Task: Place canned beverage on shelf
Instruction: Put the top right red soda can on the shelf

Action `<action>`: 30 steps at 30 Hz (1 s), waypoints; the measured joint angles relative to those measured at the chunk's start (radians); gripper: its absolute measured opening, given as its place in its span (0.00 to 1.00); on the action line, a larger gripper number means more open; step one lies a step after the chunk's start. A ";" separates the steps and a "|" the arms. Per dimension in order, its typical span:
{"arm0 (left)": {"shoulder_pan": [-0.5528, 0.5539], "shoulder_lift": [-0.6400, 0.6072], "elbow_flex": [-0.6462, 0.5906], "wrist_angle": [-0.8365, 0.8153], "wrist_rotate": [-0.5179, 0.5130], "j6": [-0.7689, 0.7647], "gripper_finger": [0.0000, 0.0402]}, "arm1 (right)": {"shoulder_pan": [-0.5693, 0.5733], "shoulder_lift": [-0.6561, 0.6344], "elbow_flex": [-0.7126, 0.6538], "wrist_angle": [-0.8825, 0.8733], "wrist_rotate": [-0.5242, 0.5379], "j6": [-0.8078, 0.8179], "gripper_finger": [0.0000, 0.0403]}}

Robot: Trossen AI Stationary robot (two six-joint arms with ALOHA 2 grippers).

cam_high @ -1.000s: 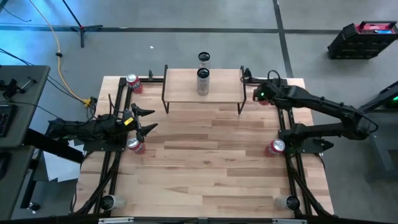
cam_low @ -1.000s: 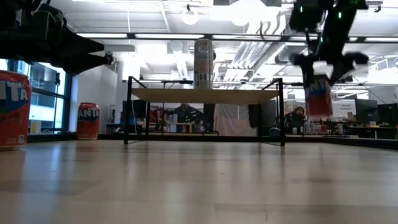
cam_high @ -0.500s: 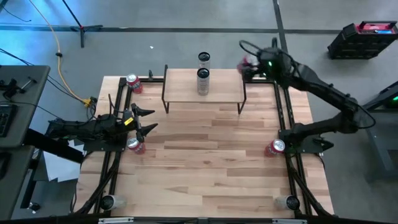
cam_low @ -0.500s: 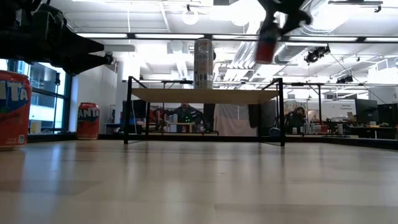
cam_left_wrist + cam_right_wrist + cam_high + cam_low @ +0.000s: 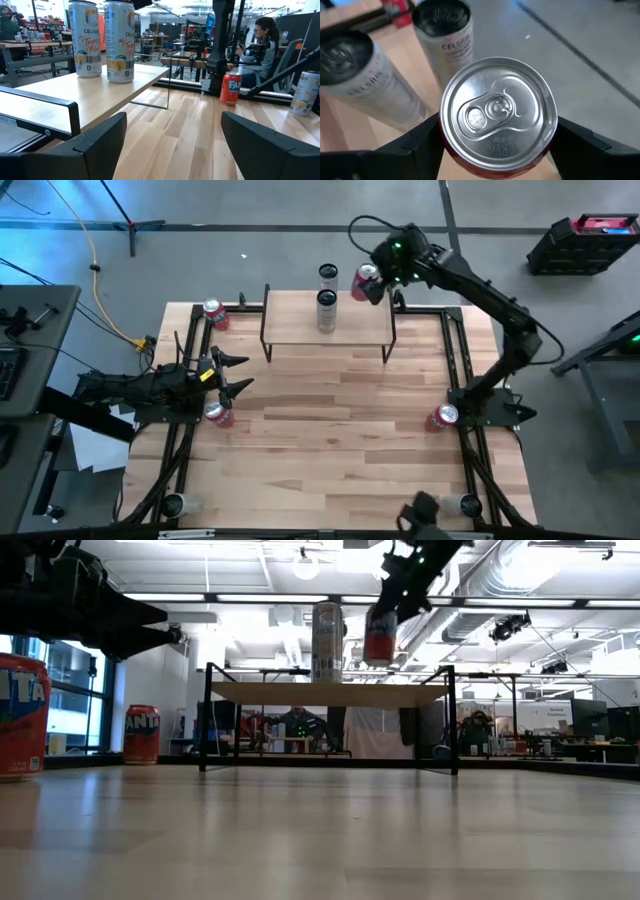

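Jaws: right gripper (image 5: 372, 282) clamps red can (image 5: 365, 280) | arm stretched to frame top, can above shelf (image 5: 300, 320) right end | left gripper (image 5: 238, 373) open, parked mid-left

Non-task items: a black case (image 5: 583, 242) with a red top sits on the grey floor beyond the table's far right corner. Yellow cable (image 5: 97, 275) trails across the floor at far left. A seated person (image 5: 263, 42) works at a desk in the room behind.
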 joint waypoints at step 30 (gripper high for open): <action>0.000 0.000 0.000 0.000 0.000 0.000 0.78 | -0.038 0.157 0.064 -0.012 -0.111 -0.112 0.71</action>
